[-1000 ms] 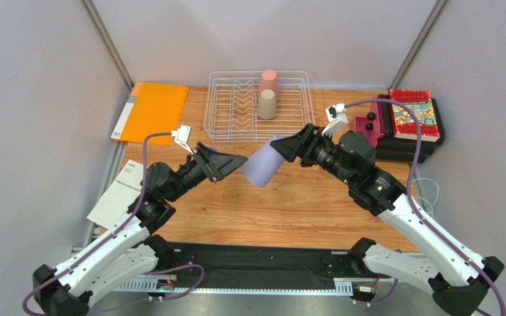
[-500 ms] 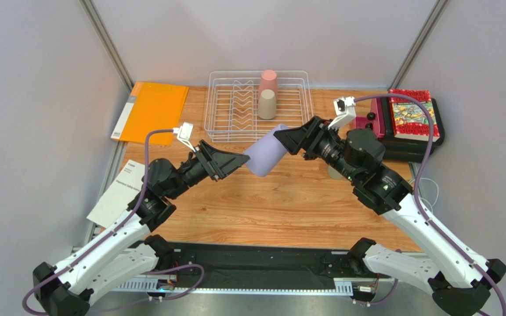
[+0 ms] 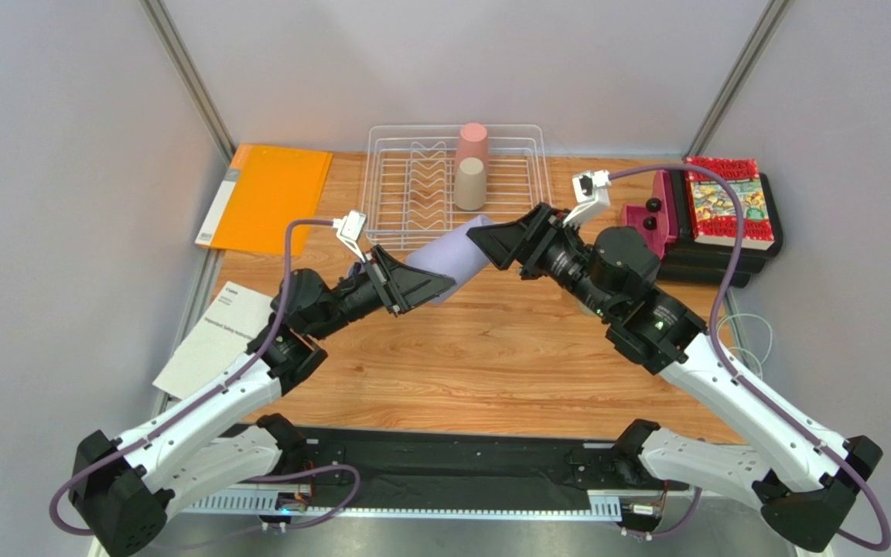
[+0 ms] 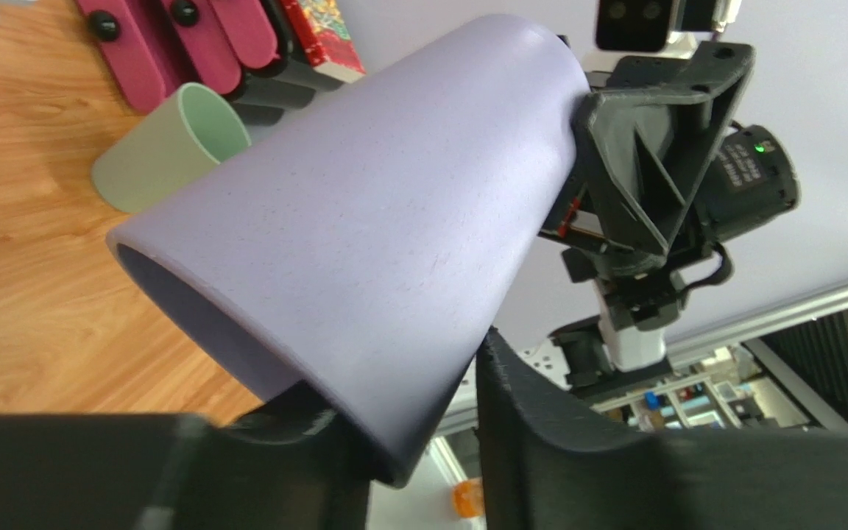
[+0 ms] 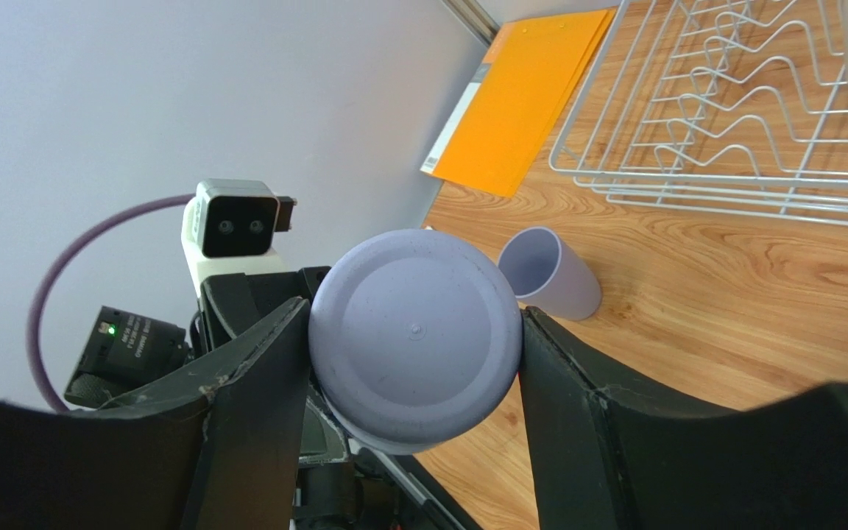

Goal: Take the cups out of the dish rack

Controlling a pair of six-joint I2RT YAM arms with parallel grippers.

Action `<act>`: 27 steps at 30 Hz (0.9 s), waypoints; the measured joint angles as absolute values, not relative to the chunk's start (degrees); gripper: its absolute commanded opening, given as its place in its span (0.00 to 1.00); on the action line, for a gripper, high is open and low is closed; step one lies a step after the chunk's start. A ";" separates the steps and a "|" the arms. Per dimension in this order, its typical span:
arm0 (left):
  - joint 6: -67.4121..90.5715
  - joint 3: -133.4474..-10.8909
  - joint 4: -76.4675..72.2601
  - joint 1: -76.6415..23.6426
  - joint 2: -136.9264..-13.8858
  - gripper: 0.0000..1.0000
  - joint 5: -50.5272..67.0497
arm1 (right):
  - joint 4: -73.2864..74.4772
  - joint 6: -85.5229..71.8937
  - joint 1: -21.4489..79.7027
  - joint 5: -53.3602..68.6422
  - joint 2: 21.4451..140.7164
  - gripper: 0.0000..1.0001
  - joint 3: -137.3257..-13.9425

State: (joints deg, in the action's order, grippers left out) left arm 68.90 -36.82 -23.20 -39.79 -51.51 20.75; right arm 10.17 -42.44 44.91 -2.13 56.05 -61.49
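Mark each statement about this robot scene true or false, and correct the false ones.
1. The right gripper is clamped on the base end of a purple cup. True.
2. Three cups stand in the dish rack. False: only two are there, a pink cup and a beige cup.
3. A green cup lies on its side on the table. True.
4. The orange folder lies inside the rack. False: it lies on the table, to the left of the rack.
5. A second purple cup lies on its side on the table. True.
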 measured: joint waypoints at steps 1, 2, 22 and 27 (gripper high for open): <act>69.19 -36.84 -23.83 -39.83 -51.48 0.00 21.12 | 9.32 -43.38 44.80 -2.50 55.90 0.00 -61.23; 69.41 -36.84 -25.45 -39.99 -51.37 0.00 21.82 | 8.80 -44.21 44.62 -2.98 55.64 0.00 -60.95; 64.25 -39.38 -14.06 -40.36 -46.26 0.00 17.04 | 16.91 -41.74 45.52 -6.66 53.87 1.00 -62.04; 60.12 -41.58 0.23 -40.23 -46.52 0.00 12.71 | 23.44 -35.44 45.58 -12.27 53.69 1.00 -67.24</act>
State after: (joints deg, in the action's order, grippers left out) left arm 60.12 -41.58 0.23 -40.23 -46.52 12.71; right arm 23.44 -35.44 45.58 -12.27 53.69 -67.24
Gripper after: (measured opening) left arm 0.090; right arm 0.998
